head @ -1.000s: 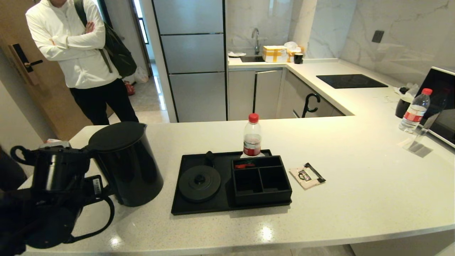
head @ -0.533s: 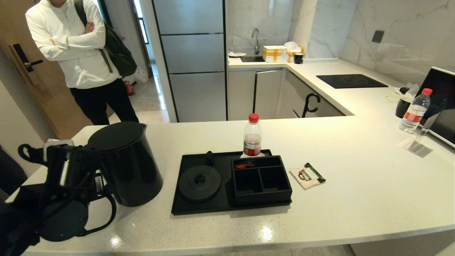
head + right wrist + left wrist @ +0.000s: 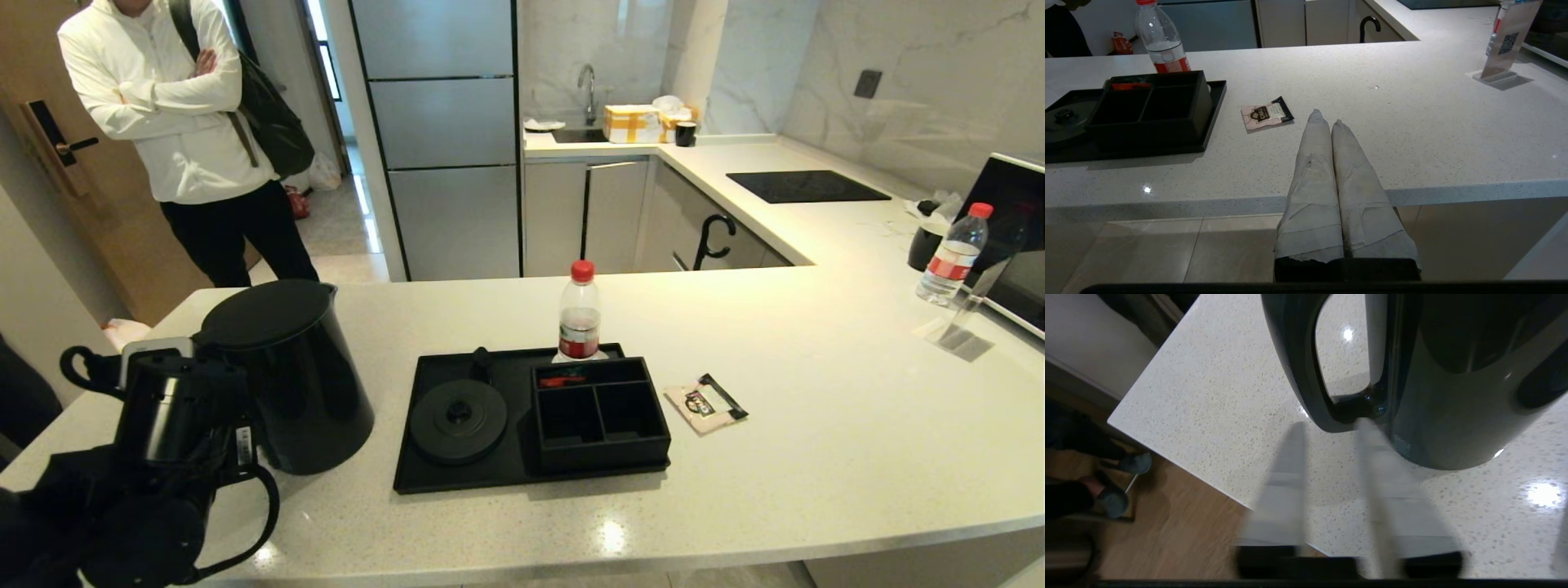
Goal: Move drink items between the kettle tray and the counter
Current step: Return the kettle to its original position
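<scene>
The black kettle stands on the counter, left of the kettle tray. The tray holds the empty round base and the organiser box. My left arm is close against the kettle's left side. In the left wrist view my left gripper is open, its tips just short of the lower end of the loop handle, with nothing between them. The beige sachet lies on the counter right of the tray. My right gripper is shut and empty, near the counter's front edge, short of the sachet.
A red-capped bottle stands at the tray's far edge, and another is at the far right by a clear sign stand. A person stands beyond the counter's left end. The counter corner is near my left gripper.
My left arm has moved right, closer to the kettle's handle side. The kettle, tray and sachet have not moved.
</scene>
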Motion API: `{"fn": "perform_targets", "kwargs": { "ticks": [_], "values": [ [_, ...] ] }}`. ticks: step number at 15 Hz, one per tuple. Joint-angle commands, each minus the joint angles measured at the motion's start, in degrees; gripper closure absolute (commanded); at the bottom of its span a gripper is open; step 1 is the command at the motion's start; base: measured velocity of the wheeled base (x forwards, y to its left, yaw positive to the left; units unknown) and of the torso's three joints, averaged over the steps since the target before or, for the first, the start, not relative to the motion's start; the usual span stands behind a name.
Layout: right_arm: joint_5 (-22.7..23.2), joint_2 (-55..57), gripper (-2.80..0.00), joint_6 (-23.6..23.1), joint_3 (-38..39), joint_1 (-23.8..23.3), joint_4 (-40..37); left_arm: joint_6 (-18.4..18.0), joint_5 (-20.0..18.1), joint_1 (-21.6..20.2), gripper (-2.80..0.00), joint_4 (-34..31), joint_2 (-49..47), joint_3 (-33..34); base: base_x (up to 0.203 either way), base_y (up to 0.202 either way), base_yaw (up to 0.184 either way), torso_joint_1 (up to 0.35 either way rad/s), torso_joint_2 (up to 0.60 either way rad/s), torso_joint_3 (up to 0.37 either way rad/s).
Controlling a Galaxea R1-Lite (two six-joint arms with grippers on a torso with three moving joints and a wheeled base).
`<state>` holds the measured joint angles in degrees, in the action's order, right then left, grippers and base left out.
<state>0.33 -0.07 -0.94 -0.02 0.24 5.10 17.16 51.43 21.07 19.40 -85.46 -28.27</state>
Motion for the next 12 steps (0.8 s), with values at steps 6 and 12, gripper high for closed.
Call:
{"fn": "perform_targets", "kwargs": {
  "ticks": [6,12],
  "values": [
    [0.02,0.07,0.00,-0.03,1.78,0.02,0.09,0.51,1.66,0.47,-2.80,-1.66,2.76,0.25,0.000,0.000,0.000,0.000,0.00,0.000],
    [0.02,0.07,0.00,-0.03,1.78,0.02,0.00,0.78,1.59,-2.38,-2.80,0.20,-1.48,-1.87,0.000,0.000,0.000,0.000,0.00,0.000]
  ]
}}
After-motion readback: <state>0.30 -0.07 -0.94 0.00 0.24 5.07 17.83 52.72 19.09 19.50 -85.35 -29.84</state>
